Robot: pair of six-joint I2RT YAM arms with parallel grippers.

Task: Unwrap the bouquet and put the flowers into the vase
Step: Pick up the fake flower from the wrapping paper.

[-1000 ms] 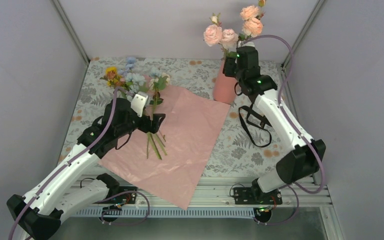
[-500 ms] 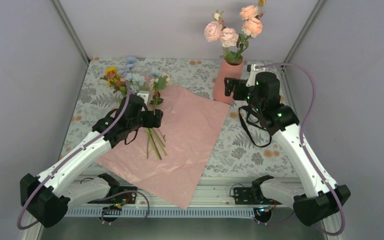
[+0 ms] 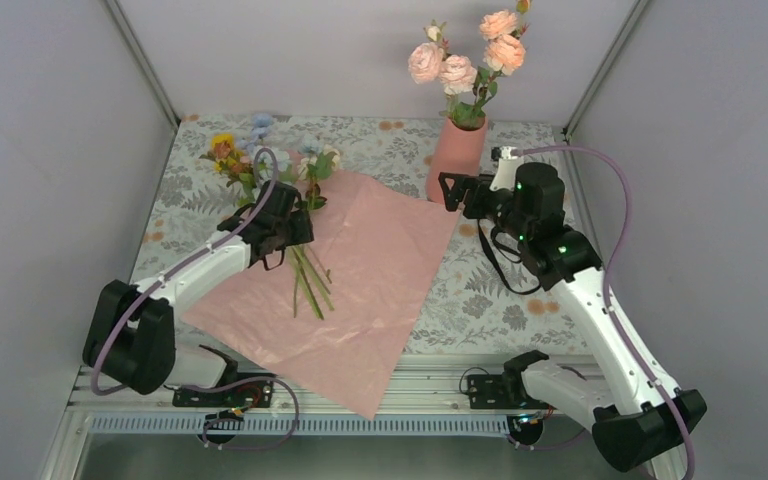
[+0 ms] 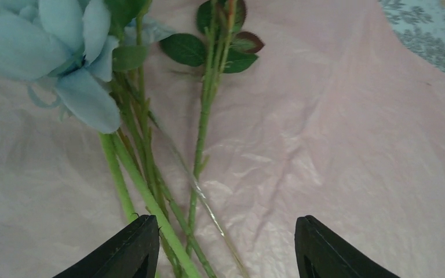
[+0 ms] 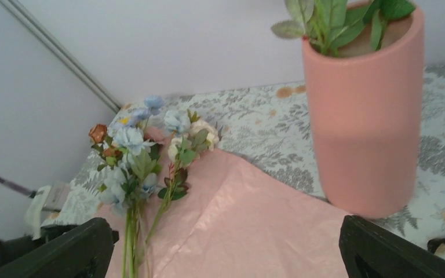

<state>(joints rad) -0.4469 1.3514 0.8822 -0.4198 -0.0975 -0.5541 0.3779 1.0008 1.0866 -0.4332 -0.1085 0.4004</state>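
The flowers [image 3: 260,158] not yet in the vase lie in a loose bunch on the far left part of the opened lilac-pink wrapping sheet [image 3: 380,270], blooms toward the back wall and green stems [image 4: 200,145] fanning toward the near edge. Up close there is a pale blue bloom [image 4: 52,52] and several thin stems lying close together, some crossing.

I'd judge them very light. The stems look stiff enough to lift from one point, but they are narrow and smooth, so one could roll or slip in a loose pinch. The petals look soft and easy to crush. The bare stem below the leaves seems the sensible place to take hold. Because the stems sit so tight together, a pinch may gather more than one, and the thin sheet beneath could get nipped too.

The left gripper [image 4: 226,231] hangs low over those stems, its jaws apart and nothing pinched. The nearest stems run just beside the inner edge of one finger.

Across the sheet, the salmon-pink vase [image 3: 455,165] stands upright on the table [image 3: 500,290] at the sheet's far right corner, with pink and peach roses [image 3: 460,70] in it. The right gripper [image 3: 450,190] is held high in front of it, jaws spread wide and empty.
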